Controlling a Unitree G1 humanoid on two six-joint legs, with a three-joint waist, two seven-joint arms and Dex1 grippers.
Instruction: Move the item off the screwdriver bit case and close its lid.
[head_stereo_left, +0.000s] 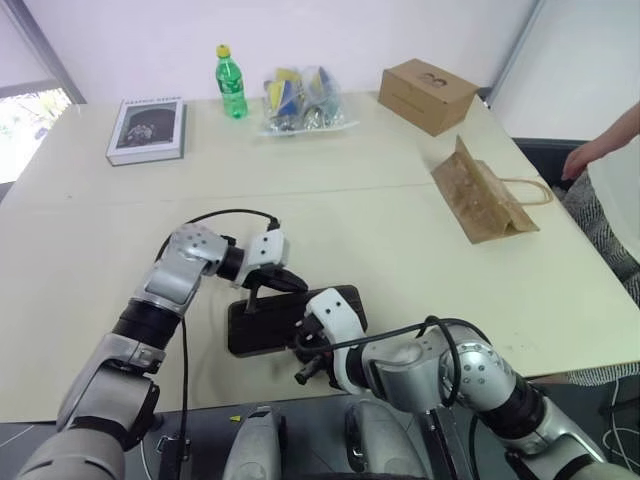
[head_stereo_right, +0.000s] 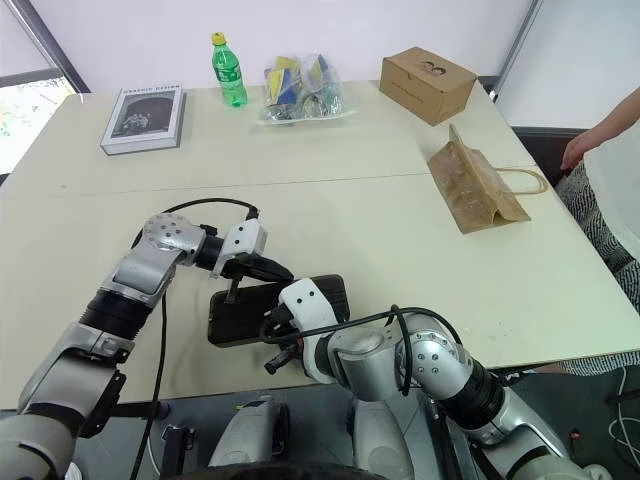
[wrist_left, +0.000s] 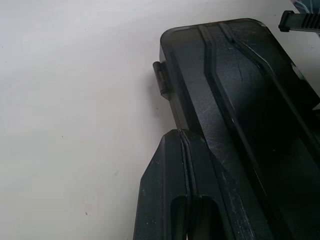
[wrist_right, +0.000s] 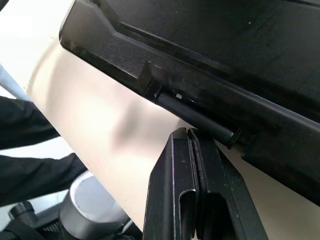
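The dark screwdriver bit case lies flat near the table's front edge. Its smoky lid is down over it, with a small latch tab on one side. My left gripper is shut, its tips resting on the lid's edge from the left side. My right gripper is shut with nothing in it, its tips against the case's near edge by the hinge rod. The item, a brown paper bag with twine handles, lies on the table at the far right, well away from the case.
At the back of the table are a grey book, a green bottle, a clear bag of packets and a cardboard box. A person's hand is at the right edge.
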